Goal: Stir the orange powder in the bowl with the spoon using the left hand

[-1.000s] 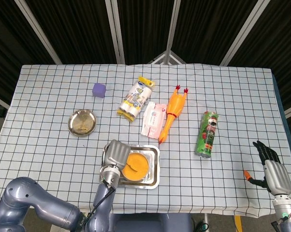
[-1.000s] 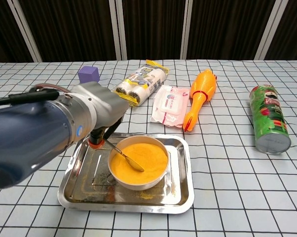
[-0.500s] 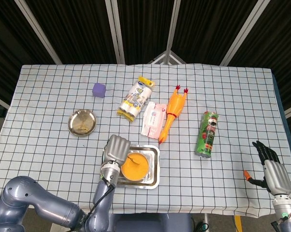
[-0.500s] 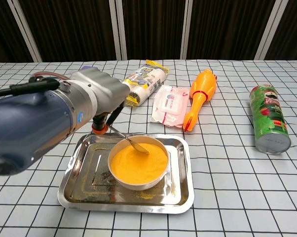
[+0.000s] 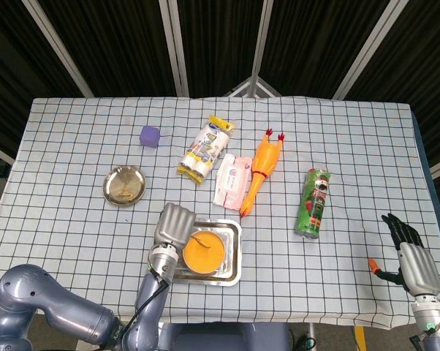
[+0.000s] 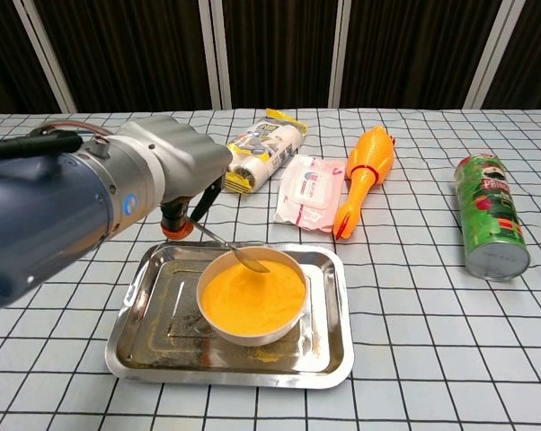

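Note:
A white bowl (image 6: 252,334) full of orange powder (image 6: 252,298) stands in a steel tray (image 6: 150,334) at the table's near edge; the head view shows the same bowl (image 5: 205,251) and tray (image 5: 233,272). My left hand (image 6: 167,172) grips the handle of a metal spoon (image 6: 237,254), whose tip rests in the powder near the middle of the bowl. From above, the left hand (image 5: 173,224) covers the tray's left side. My right hand (image 5: 410,261) hangs open over the table's right front corner, holding nothing.
Behind the tray lie a wipes pack (image 6: 310,190), an orange rubber chicken (image 6: 365,175), a wrapped roll pack (image 6: 258,149) and a purple cube (image 5: 150,136). A green can (image 6: 490,226) lies at the right. A small steel dish (image 5: 124,184) sits at the left.
The left hand has risen a little, raising the spoon in the bowl. The right hand has not moved.

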Motion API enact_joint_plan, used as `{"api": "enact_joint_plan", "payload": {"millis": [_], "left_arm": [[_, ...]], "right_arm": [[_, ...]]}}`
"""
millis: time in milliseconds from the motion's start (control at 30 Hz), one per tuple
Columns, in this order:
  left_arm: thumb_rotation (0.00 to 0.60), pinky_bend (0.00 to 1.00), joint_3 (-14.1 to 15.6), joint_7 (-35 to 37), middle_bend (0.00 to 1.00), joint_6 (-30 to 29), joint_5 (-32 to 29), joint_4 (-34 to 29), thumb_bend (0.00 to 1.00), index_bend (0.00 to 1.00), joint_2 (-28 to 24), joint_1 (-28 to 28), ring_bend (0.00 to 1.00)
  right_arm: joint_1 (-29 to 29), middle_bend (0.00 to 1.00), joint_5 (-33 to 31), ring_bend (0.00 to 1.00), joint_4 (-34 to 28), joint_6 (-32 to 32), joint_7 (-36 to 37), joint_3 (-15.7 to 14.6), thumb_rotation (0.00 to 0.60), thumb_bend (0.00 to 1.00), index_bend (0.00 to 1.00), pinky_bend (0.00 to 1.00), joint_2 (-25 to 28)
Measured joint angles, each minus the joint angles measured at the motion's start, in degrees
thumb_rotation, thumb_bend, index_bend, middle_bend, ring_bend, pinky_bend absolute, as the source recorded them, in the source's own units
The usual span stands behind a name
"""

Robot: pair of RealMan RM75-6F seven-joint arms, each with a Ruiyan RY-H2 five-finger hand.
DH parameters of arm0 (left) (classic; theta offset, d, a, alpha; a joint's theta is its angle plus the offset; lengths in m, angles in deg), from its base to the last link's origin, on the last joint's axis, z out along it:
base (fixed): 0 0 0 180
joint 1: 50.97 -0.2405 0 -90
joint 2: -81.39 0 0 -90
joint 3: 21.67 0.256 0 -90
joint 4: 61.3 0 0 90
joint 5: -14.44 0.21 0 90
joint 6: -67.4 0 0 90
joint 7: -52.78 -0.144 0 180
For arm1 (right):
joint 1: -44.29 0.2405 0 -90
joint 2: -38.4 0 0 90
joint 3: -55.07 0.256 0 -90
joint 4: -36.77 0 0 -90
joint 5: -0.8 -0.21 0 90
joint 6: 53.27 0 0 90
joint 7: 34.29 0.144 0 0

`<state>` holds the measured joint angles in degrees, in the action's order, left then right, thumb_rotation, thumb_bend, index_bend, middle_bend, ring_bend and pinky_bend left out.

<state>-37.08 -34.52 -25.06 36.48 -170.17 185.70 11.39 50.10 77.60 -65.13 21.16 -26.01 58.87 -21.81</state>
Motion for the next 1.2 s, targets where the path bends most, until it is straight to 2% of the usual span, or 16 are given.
{"api": "enact_joint_plan", "payload": {"millis": [300, 700, 1200], "left_arm": [[0.600, 0.99, 2.07, 0.76, 1.00, 0.55, 2.55, 4.63, 0.80, 0.81, 2.31, 0.68, 1.00], [0.600, 0.99, 3.20, 1.61, 1.00, 1.20, 3.08, 7.50, 0.80, 0.81, 4.12, 0.32, 1.00], [0.600, 0.99, 5.01, 2.85, 1.00, 3.20, 2.30, 4.29, 0.80, 0.81, 2.57, -1.56, 1.00]], "right_arm": [[0.16, 0.00, -0.47, 0.00, 0.16, -0.50, 0.57, 0.16, 0.600, 0.37, 0.00, 0.00, 0.17], [0.20, 0.00, -0.49, 0.00, 0.09, -0.75, 0.77, 0.09, 0.600, 0.37, 0.00, 0.00, 0.32], [0.18, 0.00, -0.39, 0.00, -0.22, -0.71, 0.53, -0.01, 0.600, 0.37, 0.00, 0.00, 0.31]]}}
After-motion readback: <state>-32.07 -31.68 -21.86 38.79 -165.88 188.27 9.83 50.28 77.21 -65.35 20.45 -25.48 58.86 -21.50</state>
